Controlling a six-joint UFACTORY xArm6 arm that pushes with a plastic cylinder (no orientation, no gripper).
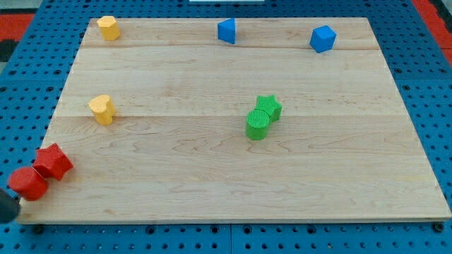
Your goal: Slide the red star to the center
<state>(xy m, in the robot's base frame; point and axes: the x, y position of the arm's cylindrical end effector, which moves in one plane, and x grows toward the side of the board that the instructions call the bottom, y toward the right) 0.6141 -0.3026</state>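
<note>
- Down at the view's bottom left, the red star sat on the desk edge, touching a red round block.
- My tip was a dark shape at the far left edge, just beside the red round block; I could not tell more.
- Near the middle, a green star touched a green round block.
- Two yellow blocks stood on the left.
- Two blue blocks stood along the top.

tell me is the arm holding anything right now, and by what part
Nothing is held: the rod only pushes. A dark shape at the view's bottom-left edge may be my tip, beside the red round block and red star.
</note>
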